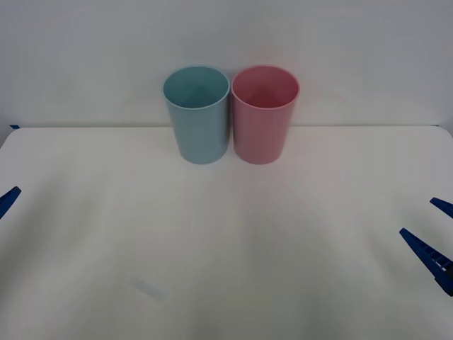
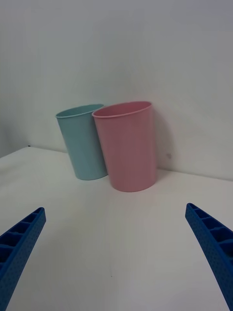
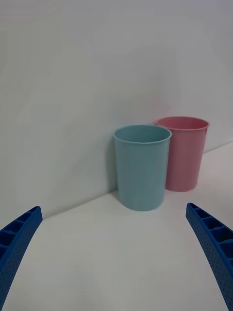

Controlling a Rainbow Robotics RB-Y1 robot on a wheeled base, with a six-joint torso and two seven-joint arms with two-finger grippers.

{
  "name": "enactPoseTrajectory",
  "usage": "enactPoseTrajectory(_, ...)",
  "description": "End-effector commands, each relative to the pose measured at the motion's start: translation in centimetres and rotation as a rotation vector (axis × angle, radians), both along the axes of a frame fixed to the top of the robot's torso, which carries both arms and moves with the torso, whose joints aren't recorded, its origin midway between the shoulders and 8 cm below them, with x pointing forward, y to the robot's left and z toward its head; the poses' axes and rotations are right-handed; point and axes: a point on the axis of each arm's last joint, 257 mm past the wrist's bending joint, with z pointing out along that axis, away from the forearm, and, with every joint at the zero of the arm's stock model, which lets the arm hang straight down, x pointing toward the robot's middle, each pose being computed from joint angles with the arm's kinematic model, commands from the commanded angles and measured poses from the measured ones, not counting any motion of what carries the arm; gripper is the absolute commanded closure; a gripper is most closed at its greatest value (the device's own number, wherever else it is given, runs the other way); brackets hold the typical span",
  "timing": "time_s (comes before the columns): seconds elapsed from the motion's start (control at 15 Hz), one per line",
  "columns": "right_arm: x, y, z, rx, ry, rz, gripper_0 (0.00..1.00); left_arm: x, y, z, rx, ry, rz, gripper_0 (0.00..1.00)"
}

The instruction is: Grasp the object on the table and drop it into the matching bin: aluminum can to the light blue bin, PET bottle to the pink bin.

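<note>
The light blue bin (image 1: 197, 117) and the pink bin (image 1: 264, 117) stand upright side by side at the upper centre of the front view, against the back edge of the white worktop (image 1: 226, 241), their rims touching or all but touching, the blue one to the left of the pink. Set that way, mouths up and close together at the middle, either bin looks reachable from either side, and a drop from above would need only a small sideways shift to choose between them. The red can is nowhere on the bare worktop in front of the bins; whether it lies inside a bin cannot be told, since the front view looks into both mouths and shows only plain inner walls. The left gripper (image 3: 116, 252) sits at the far left edge of the front view, low over the worktop, its two blue ribbed fingers spread wide and holding nothing. The right gripper (image 2: 116, 252) sits at the far right edge, fingers likewise spread wide and empty. Both are drawn well back from the bins, which keeps the middle of the worktop open; this reads as a waiting stance, with no grasp under way.
</note>
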Motion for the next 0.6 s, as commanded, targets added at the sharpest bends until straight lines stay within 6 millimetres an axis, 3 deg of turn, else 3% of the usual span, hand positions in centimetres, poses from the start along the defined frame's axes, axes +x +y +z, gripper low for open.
enactPoseTrajectory(0.07,0.0,0.0,0.0,0.000,0.000,0.000,0.00,-1.8,0.7,-1.8,0.027,0.034,0.017,0.00)
enactPoseTrajectory(0.6,0.0,0.0,0.0,0.000,0.000,0.000,0.00,-4.0,0.7,-4.7,0.012,0.114,0.017,0.00)
